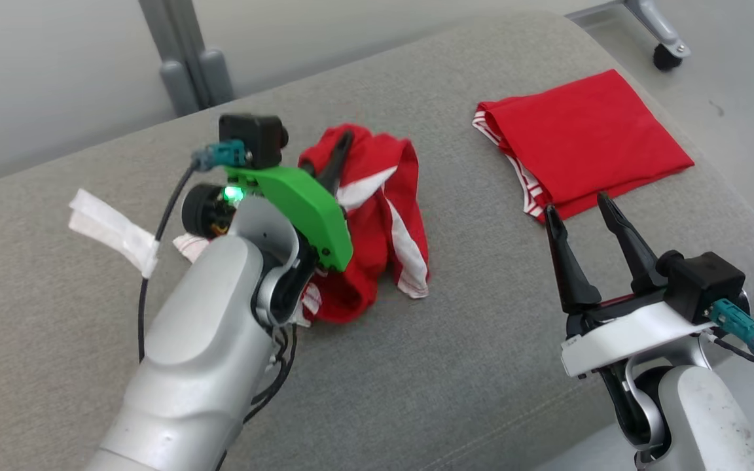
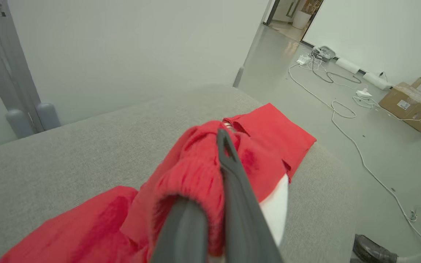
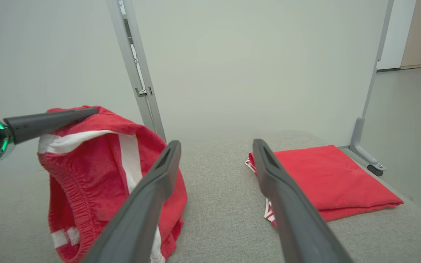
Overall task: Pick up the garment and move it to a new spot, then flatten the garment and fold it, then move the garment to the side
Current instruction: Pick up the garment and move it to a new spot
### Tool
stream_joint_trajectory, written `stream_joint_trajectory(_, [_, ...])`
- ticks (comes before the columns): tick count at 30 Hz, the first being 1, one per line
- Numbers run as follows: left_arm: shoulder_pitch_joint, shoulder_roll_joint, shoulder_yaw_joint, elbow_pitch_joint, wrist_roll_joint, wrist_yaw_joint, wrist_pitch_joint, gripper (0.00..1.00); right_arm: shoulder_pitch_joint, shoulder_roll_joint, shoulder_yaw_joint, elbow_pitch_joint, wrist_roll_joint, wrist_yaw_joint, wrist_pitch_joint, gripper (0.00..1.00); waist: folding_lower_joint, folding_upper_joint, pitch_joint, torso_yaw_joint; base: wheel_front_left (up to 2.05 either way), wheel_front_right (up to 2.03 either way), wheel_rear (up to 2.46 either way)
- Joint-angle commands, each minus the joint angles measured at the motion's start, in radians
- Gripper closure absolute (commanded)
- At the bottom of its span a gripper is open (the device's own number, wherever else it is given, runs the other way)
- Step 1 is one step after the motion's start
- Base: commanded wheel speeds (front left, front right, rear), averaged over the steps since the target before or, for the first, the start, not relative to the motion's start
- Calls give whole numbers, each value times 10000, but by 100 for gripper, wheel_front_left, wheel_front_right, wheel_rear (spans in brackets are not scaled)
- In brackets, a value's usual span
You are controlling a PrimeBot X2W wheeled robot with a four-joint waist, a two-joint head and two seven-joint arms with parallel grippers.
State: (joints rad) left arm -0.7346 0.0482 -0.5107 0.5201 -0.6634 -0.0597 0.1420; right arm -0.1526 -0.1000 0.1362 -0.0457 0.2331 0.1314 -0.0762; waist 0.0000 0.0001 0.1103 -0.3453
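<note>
From where I stand, the left gripper [image 1: 344, 145] is clamped tight on the crumpled garment [image 1: 383, 222], a red piece with white stripes and an elastic band. Its dark fingers pinch a bunched fold at the top of the heap. The cloth hangs down from that pinch in loose folds, and its lower part seems to rest on the grey cushion [image 1: 482, 340], roughly in the middle of the padded surface. The right gripper [image 1: 578, 205] holds nothing. Its two long fingers are spread wide apart and point toward the folded garment [image 1: 586, 140], with the tips hovering just at that piece's near edge. The folded garment is a neat flat red rectangle with a striped hem showing along one side, lying well apart from the crumpled one near the cushion's far right corner. A strip of white tape [image 1: 112, 229] is stuck to the left arm's cable. Behind the cushion rise grey posts [image 1: 187, 65], and a caster wheel [image 1: 666, 57] stands on the floor beyond the right corner. Further off, white cables [image 2: 342, 109] trail across the floor toward a cardboard box [image 2: 411, 104], and a person's dark shoe [image 2: 373, 250] shows close to the cushion's edge.
</note>
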Motion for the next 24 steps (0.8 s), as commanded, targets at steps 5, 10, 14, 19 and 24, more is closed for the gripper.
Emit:
stream_joint_trajectory(5, [562, 296, -87, 1743, 452, 336, -776, 0, -194, 118, -29, 139, -55, -15, -183, 0, 0, -1, 809, -583, 0, 0, 0])
stream_joint_trajectory(10, [845, 307, 99, 2678, 293, 123, -1819, 0, -172, 94, -15, 248, -95, -15, -208, 0, 0, -1, 640, 97, 0, 0, 0])
stream_joint_trajectory(14, [1151, 313, 255, 2684, 15, -251, -2657, 0, -158, 1, 13, 307, -130, -15, -148, 0, 0, -1, 344, 702, 0, 0, 0])
stream_joint_trajectory(19, [1883, 819, 276, 2012, 105, -499, -3689, 0, -199, -271, 9, 412, -115, -15, -20, 0, 0, -1, -130, 1533, 0, 0, 0])
stream_joint_trajectory(24, [2826, 1446, 920, 851, 216, -181, -4019, 0, -74, -387, -210, 474, -115, -15, 29, 0, 0, -1, -451, 2123, 0, 0, 0])
